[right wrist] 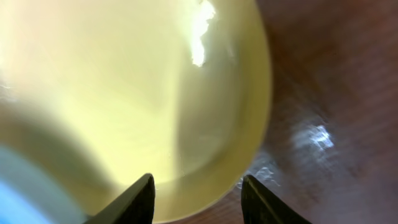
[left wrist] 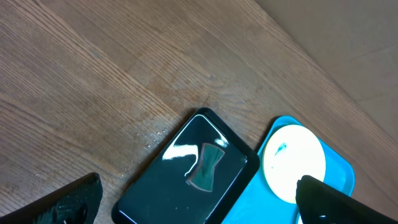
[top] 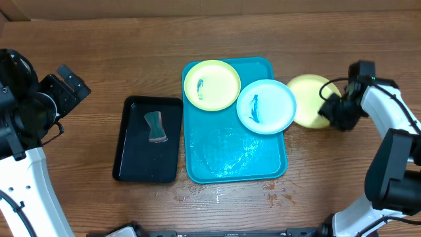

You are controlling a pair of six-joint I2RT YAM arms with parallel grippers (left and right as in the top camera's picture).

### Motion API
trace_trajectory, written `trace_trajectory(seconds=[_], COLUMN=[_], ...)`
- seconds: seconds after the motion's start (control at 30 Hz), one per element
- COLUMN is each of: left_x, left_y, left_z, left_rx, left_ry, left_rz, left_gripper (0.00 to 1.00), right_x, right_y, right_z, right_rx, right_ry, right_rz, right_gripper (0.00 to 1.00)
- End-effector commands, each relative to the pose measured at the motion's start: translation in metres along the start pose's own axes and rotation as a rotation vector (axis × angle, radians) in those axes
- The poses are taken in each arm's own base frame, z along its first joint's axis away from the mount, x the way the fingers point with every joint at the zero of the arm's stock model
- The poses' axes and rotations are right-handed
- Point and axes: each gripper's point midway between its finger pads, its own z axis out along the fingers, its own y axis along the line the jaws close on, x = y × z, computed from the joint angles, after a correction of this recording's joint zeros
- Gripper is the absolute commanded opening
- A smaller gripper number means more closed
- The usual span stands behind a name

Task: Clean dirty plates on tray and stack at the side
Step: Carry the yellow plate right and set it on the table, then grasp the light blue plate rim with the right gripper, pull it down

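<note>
Left gripper [left wrist: 198, 182] fingers stand wide apart, the black tray [left wrist: 152, 193] and its grey sponge [left wrist: 206, 167] just ahead between them. Farther right, the blue tray [top: 230, 158] holds two smeared plates [top: 212, 84]. Right gripper [right wrist: 198, 196] jaws sit apart around the rim of an overturned yellow plate [right wrist: 124, 93] beside that tray.

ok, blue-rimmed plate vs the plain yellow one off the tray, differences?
The blue-rimmed plate faces up, white centre with a blue smear; the yellow plate shows only plain pale yellow, no smear. The blue-rimmed plate overhangs the tray's right rim; the yellow plate lies on the table. Both round, similar size, edges overlapping.
</note>
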Motion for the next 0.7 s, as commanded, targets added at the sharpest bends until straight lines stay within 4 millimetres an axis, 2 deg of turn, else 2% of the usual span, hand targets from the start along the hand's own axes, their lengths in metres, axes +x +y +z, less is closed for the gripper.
trace_trajectory(seconds=[0.0,0.03,0.17,0.33,0.43,0.5,0.57,0.63,0.67], left_x=[-0.003,-0.003,-0.003,-0.003,-0.003,-0.003,-0.003,-0.003,-0.003], left_y=[-0.002,-0.002,-0.002,-0.002,-0.002,-0.002,-0.002,-0.002,-0.002], left_z=[-0.002,-0.002,-0.002,-0.002,-0.002,-0.002,-0.002,-0.002,-0.002], left_rx=[0.007,0.007,0.007,0.007,0.007,0.007,0.007,0.007,0.007], left_ry=[-0.008,-0.008,-0.008,-0.008,-0.008,-0.008,-0.008,-0.007,-0.008], left_rz=[0.004,0.004,0.004,0.004,0.004,0.004,0.004,0.004,0.004], left_gripper=[1.0,1.0,1.0,1.0,1.0,1.0,1.0,1.0,1.0], right_x=[-0.007,-0.005,0.005,0.007,0.012,0.012,0.013,0.013,0.014], right_y=[0.06,0.07,0.085,0.086,0.085,0.085,0.085,0.085,0.086], right_z=[-0.025,-0.025,-0.021,-0.009,-0.004,-0.004,-0.004,-0.003,-0.002], right_rx=[-0.208,-0.24,-0.247,-0.181,-0.164,-0.163,-0.164,-0.165,-0.166], right_ry=[-0.07,-0.078,-0.078,-0.112,-0.109,-0.108,-0.105,-0.104,-0.104], right_rz=[-0.317,-0.372,-0.431,-0.468,-0.475,-0.467,-0.448,-0.438,-0.441], right_gripper=[0.5,0.51,0.53,0.54,0.33,0.27,0.28,0.44,0.45])
